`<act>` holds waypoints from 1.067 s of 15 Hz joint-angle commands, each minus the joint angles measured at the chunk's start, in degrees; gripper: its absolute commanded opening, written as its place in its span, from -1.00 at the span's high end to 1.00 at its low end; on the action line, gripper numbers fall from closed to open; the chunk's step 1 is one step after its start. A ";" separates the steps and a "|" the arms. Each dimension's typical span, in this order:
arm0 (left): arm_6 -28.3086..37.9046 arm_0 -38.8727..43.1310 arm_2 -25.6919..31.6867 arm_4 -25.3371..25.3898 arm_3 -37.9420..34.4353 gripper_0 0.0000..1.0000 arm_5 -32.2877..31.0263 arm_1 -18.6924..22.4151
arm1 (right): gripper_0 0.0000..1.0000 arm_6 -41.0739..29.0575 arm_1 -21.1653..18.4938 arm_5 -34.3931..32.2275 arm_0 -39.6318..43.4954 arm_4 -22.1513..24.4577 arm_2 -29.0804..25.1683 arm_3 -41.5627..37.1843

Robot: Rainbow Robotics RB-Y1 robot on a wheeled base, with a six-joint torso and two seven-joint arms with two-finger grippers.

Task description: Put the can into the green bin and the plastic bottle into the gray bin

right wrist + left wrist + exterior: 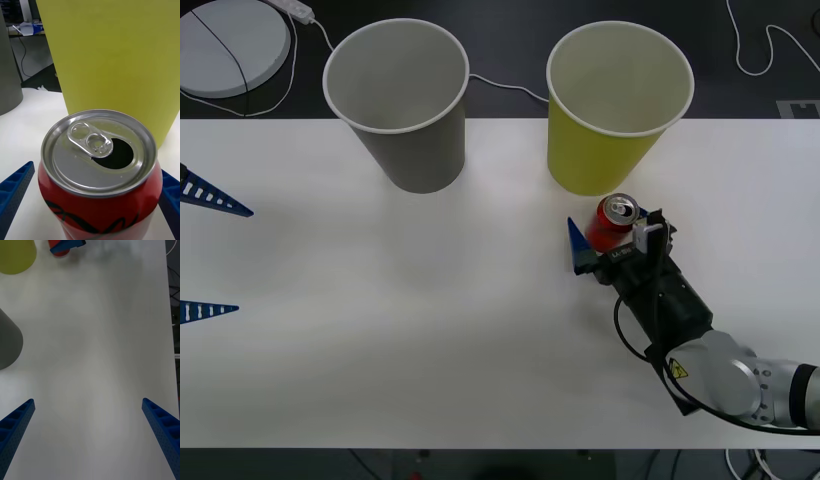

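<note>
Right arm reaches in low across the white tabletop [430, 330] toward the green bin [612, 110], wrist angled so the right gripper [612, 240] sits just in front of that bin's base. Its blue fingers [15, 191] are apart, one on each side of the can [614, 222]; cannot tell whether they touch the can's wall or merely flank it.

Can is upright on the tabletop, just in front of the green bin, near but not touching it as far as visible. Red body, silver top, pull tab lying flat, mouth already open and dark inside. Black swirl marking on the red side, cut off at the right wrist view's edge.

Left gripper [90, 435] hovers over bare tabletop well apart from the green bin, on the gray bin's [402, 100] side; fingers wide apart, nothing between them.

Gray bin stands upright beside the green bin, apart from it, both with open mouths and pale insides.

The can's lower part is hidden by the gripper body in the front view, and one right finger is mostly hidden behind the can and wrist. The left arm itself is cut off there; just the fingertips poke in.
</note>
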 commanded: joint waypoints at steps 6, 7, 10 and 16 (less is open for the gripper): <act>0.00 0.00 0.00 0.00 0.00 -1.00 0.00 0.00 | 1.00 0.52 -0.26 -0.01 0.06 0.25 0.00 0.01; 0.00 0.00 0.00 0.00 0.00 -1.00 0.00 0.00 | 1.00 0.43 -0.44 -0.01 0.06 0.25 0.00 -0.25; 0.00 0.00 0.00 0.00 0.00 -1.00 0.00 0.00 | 1.00 0.25 -2.46 -1.15 0.32 0.16 0.00 -2.54; 0.00 0.00 0.00 0.00 0.00 -1.00 0.00 0.00 | 1.00 2.19 -13.53 -12.58 3.92 -0.45 -4.84 -17.74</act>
